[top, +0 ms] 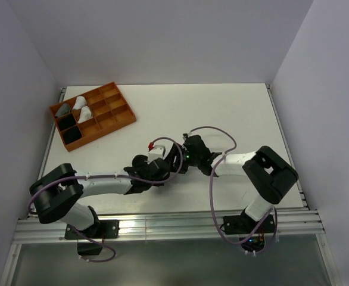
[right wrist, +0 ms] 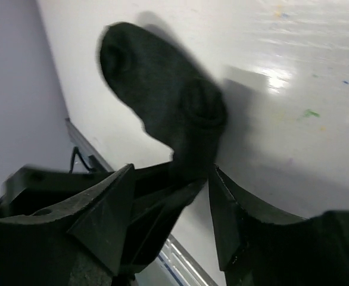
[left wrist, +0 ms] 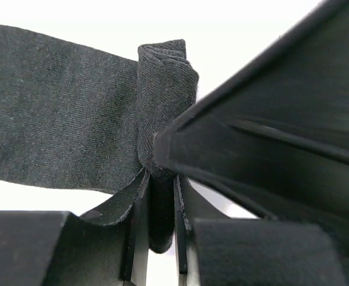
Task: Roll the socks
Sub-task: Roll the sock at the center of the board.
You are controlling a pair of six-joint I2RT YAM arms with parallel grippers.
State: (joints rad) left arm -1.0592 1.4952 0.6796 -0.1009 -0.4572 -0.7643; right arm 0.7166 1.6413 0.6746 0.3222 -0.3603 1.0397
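A dark grey sock (left wrist: 61, 113) is partly rolled, and its rolled end (left wrist: 165, 89) stands upright in the left wrist view. My left gripper (left wrist: 161, 179) is shut on the fold below that roll. In the right wrist view the sock (right wrist: 156, 89) hangs over the white table. My right gripper (right wrist: 171, 168) is open, one finger on each side of the sock's narrow lower part and the left gripper's tip. In the top view both grippers, left (top: 167, 162) and right (top: 184, 156), meet at the table's middle near the front and mostly hide the sock.
An orange divided tray (top: 120, 119) sits at the back left. It holds a grey roll (top: 62, 109), two white rolls (top: 83, 107) and two black rolls (top: 71, 136). The table's front rail (top: 162, 223) runs in front of the grippers. Walls stand on three sides.
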